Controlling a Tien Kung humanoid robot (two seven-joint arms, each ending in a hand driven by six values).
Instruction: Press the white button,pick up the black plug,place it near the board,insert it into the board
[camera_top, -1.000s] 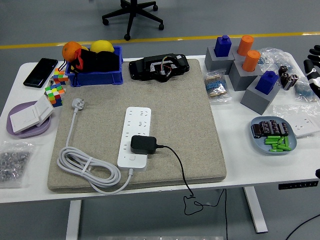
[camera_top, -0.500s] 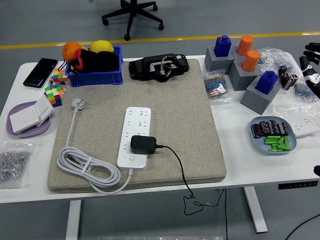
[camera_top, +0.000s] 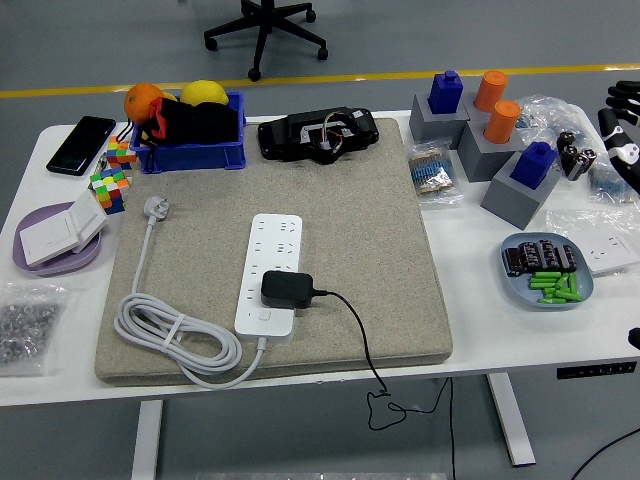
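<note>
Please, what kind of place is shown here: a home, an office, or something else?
Most likely a robotics lab or test workshop. A white table holds sorted practice things: a power strip on a felt mat, grey blocks with coloured pegs. Behind it, a grey floor with a yellow line.

A white power strip (camera_top: 268, 272) lies on a beige mat (camera_top: 340, 210) on the white table (camera_top: 480, 330); a black plug (camera_top: 287, 290) sits on the strip's near part, its black cable (camera_top: 362, 345) running over the table's near edge; the right hand (camera_top: 622, 125) shows at the right edge, fingers spread, holding nothing.
</note>
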